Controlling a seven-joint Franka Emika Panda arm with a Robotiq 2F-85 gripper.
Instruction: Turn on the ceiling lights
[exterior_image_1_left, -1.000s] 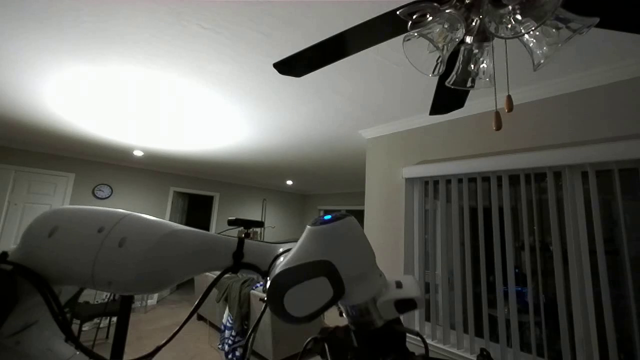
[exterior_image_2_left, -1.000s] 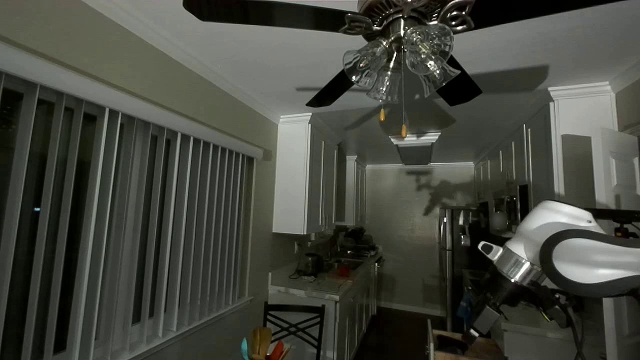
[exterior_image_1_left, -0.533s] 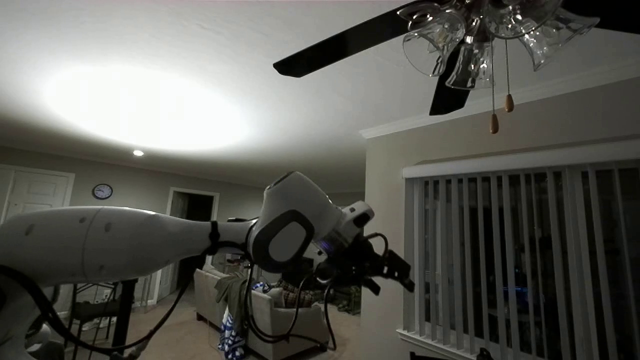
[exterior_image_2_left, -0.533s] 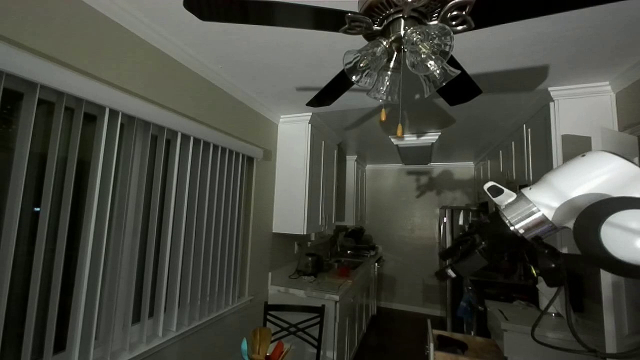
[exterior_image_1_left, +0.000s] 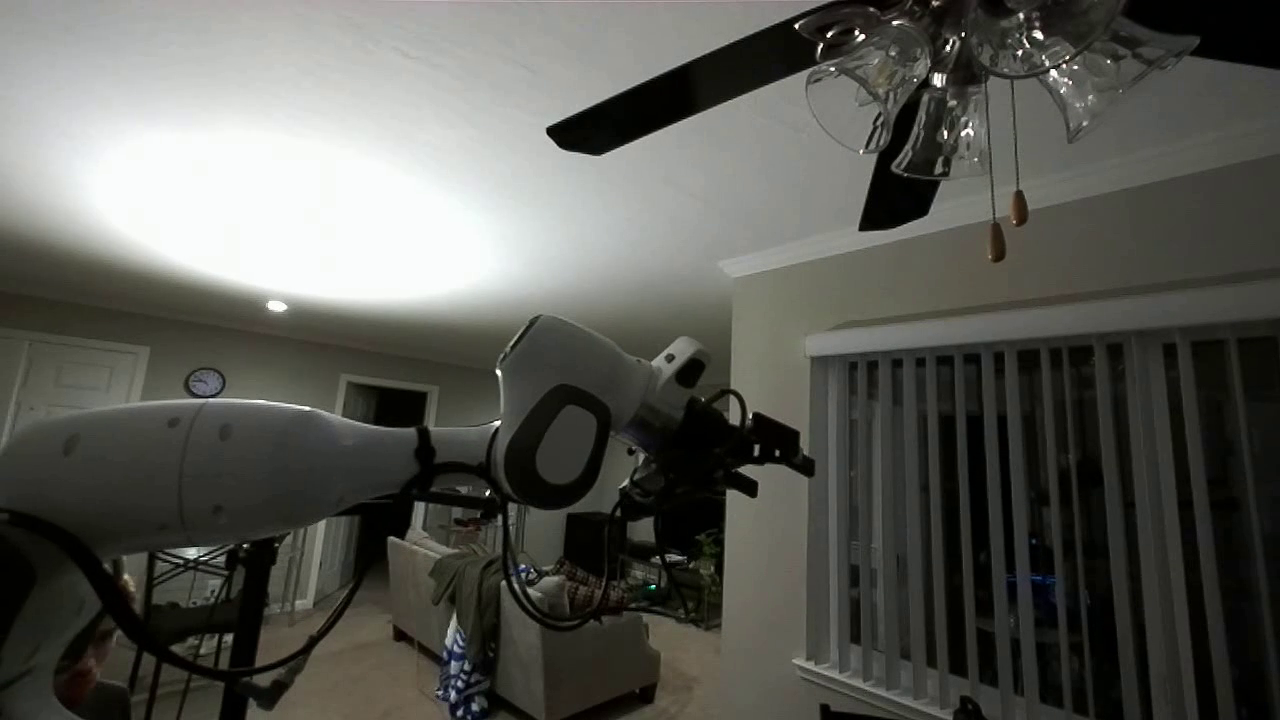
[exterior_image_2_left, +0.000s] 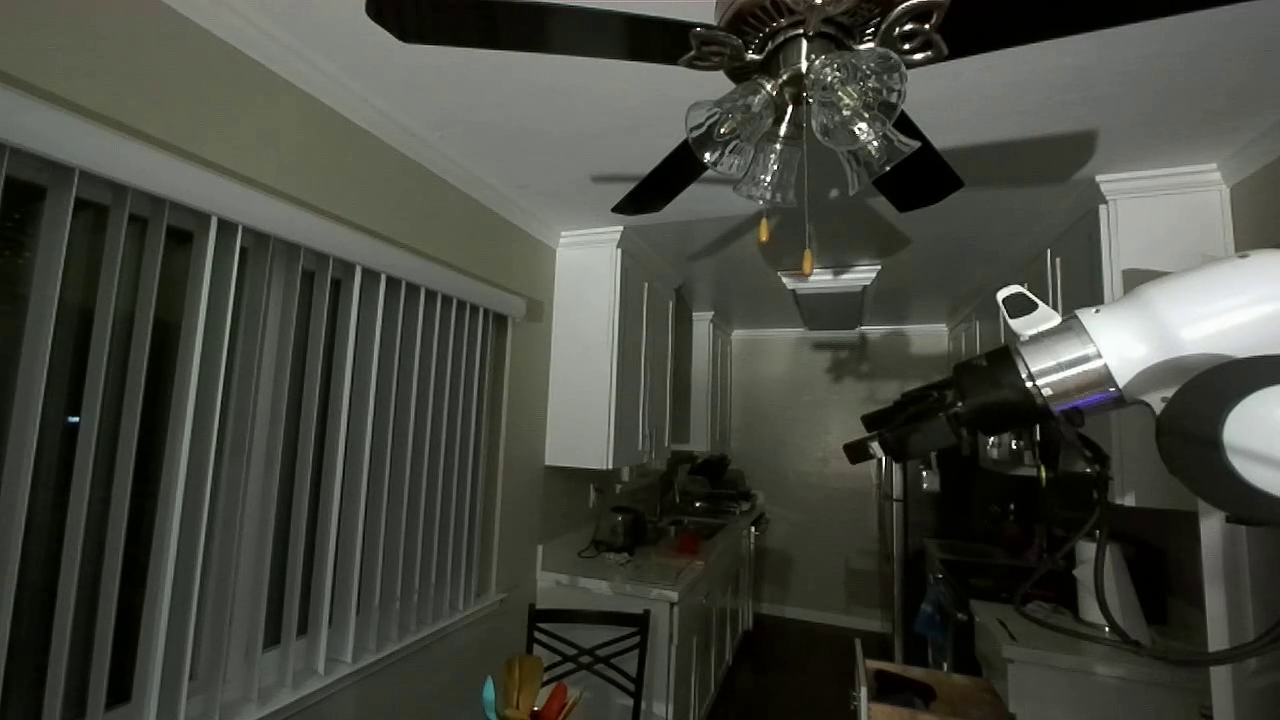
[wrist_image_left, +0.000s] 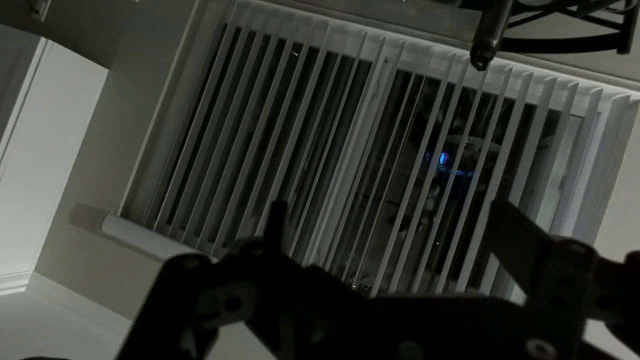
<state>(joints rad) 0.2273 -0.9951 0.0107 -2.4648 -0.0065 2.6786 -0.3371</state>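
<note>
Biggest of all, the broad white ceiling (exterior_image_1_left: 600, 240) stretches overhead, a bright oval glow (exterior_image_1_left: 290, 215) washing across it in an exterior view. Under that come the long, pale, vertical-slat blinds (exterior_image_2_left: 265, 430), hanging in a row with black gaps between them. White panelled cabinets (exterior_image_2_left: 585, 350) hang beyond in an exterior view, and a pale upholstered sofa (exterior_image_1_left: 585, 660) sits low in an exterior view, an olive-green cloth (exterior_image_1_left: 468, 580) draped over it.

And here's the task's own thing, up high in both exterior views: the black-bladed ceiling fan (exterior_image_2_left: 795, 45), spread under the ceiling. Now the smooth white robot arm (exterior_image_1_left: 270, 475), reaching out nearly level, showing lower than the fan and well apart from it. At its end, the black two-fingered gripper (wrist_image_left: 388, 205), tipped slightly downward, and look at those jaws: spread wide, gripping nothing, with blinds showing through the gap in the wrist view.

Smaller again, a round, dark-rimmed wall clock (exterior_image_1_left: 204, 382) hangs in the background. Overhead, the fan's fluted clear-glass shades (exterior_image_2_left: 772, 168) cluster at its middle, unlit. Smallest of the lot, two teardrop-shaped wooden pull-chain knobs (exterior_image_1_left: 996, 243) dangle under the shades, one lower than the other, both higher in the exterior views than the gripper and well apart from it.
</note>
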